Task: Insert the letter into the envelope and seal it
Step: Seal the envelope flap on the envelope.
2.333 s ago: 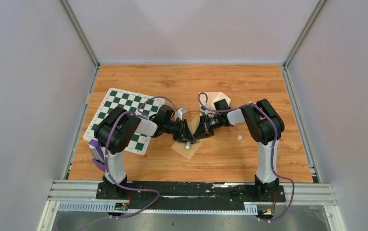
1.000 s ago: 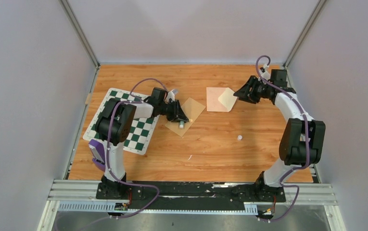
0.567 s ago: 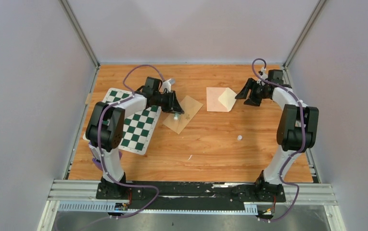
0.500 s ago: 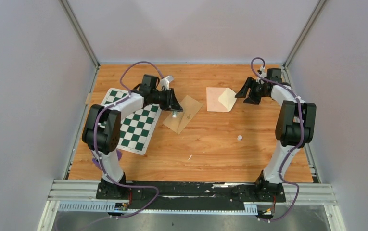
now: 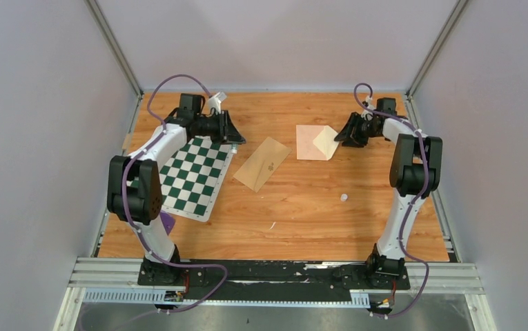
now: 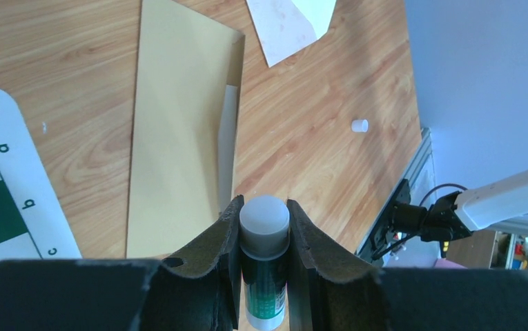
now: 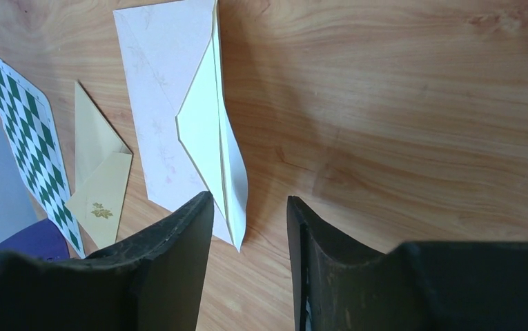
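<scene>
Two steps remain, I judge: left jaws clamped on the glue stick [image 6: 264, 227] by the chessboard [image 5: 192, 172], right jaws apart and empty just beside the pink envelope's [image 7: 157, 103] raised flap, which they must pinch and fold shut.

glue stick [image 6: 264, 283]: base cut off at the bottom edge, sides hidden by left tool [image 6: 263, 208]
small white object [image 5: 344, 197]: too small to identify
chessboard [image 6: 2, 207]: cut by left edge
purple object [image 5: 167, 222]: mostly behind left arm

The table [image 5: 316, 214] carries one tan envelope [image 5: 262, 163], one pink envelope [image 5: 307, 141], one chessboard mat [image 5: 195, 179] and one white cap [image 5: 344, 197].
</scene>
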Robot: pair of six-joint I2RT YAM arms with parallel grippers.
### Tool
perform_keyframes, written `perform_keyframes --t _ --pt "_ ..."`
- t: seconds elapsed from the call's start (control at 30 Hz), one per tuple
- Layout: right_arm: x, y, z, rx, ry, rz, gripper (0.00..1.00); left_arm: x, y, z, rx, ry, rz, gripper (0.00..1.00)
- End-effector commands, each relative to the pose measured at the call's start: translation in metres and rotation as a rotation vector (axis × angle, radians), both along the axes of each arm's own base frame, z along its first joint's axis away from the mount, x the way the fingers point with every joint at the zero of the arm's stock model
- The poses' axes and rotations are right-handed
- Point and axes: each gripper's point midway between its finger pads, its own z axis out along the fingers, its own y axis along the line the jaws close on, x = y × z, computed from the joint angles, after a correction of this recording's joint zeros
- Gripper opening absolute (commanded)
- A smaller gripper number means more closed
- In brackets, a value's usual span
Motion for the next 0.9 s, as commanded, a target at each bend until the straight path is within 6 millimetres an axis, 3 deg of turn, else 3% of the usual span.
perform_keyframes --t 0.0,0.2,0.47,0.57,0.67,0.7,0.77,0.87 --pt "0.017 0.004 0.012 -0.001 -0.063 0.006 0.43 -0.008 -0.007 0.025 -0.049 -0.043 -0.024 0.02" --pt "0.009 0.006 0.011 -0.005 -0.065 0.028 0.15 -0.004 -0.009 0.024 -0.063 -0.053 -0.022 0.02" --pt "-0.016 -0.007 0.033 -0.062 -0.086 0.023 0.12 -0.005 -0.03 0.009 -0.116 -0.015 -0.042 0.0" --pt "-0.033 -0.016 0.035 -0.099 -0.075 0.011 0.15 -0.003 -0.034 -0.008 -0.105 0.023 0.003 0.0" --pt "-0.05 -0.031 0.038 -0.167 -0.056 -0.029 0.43 0.009 -0.031 -0.024 -0.085 0.046 0.086 0.0" --pt "-0.052 -0.037 0.046 -0.183 -0.067 -0.049 0.47 0.013 -0.029 -0.029 -0.066 0.041 0.115 0.0" --pt "-0.053 -0.028 0.078 -0.142 -0.139 -0.01 0.47 0.022 -0.025 -0.04 -0.032 0.036 0.142 0.0" --pt "-0.057 0.015 0.122 -0.057 -0.237 0.116 0.43 0.031 -0.026 -0.063 -0.003 0.056 0.131 0.0"
